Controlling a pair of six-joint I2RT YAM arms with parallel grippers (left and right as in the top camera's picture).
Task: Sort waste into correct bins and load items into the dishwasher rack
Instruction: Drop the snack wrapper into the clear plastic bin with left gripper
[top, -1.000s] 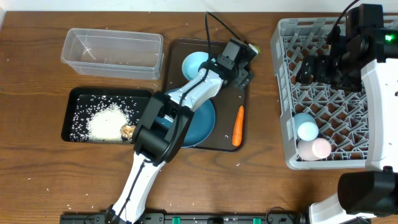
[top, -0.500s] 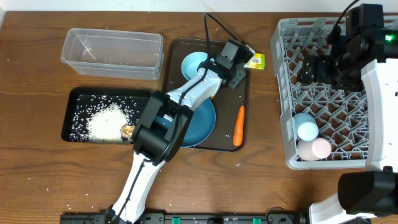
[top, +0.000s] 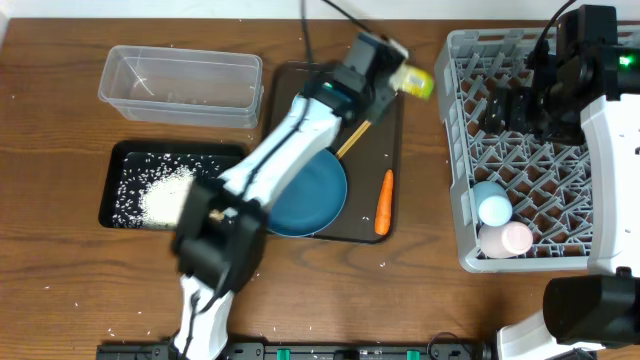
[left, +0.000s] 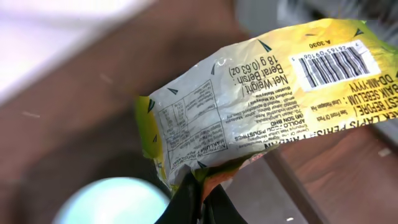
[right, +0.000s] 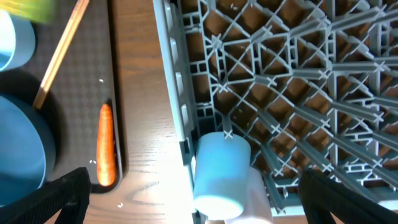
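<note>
Yellow-green wrapper hangs pinched in the left gripper — carry it steadily above the clear tub before letting go.

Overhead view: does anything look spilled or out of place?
Yes. Loose rice grains lie scattered on the table outside the black tray, and a carrot lies on the brown serving tray.

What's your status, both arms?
Left jaws shut on wrapper, held up by tray corner. Right jaws open, empty, over rack. Nothing blocking.
</note>
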